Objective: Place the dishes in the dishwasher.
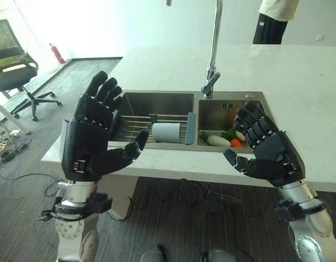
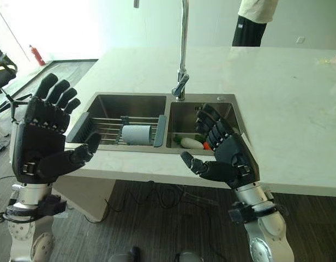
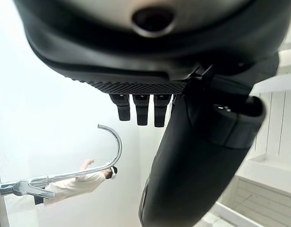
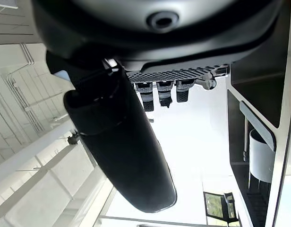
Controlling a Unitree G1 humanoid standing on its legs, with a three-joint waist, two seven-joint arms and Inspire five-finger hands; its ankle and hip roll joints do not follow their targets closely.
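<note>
You are at the start, both your left hand (image 1: 94, 136) and right hand (image 1: 264, 150) spread and holding nothing before the counter's (image 1: 299, 98) near edge; next, reach for the cup (image 1: 166, 132) on the sink's (image 1: 157, 103) rack (image 1: 130, 124).

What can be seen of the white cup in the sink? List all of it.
The white cup is a plain, smooth cylinder, ceramic or plastic by its look. It lies on its side on the metal rack that spans the sink's left basin, touching the rack's bars, near the rack's grey right end piece. Its opening cannot be made out, and no handle shows. Neither the left hand nor the right hand touches it; both are raised and open, in front of the counter.
</note>
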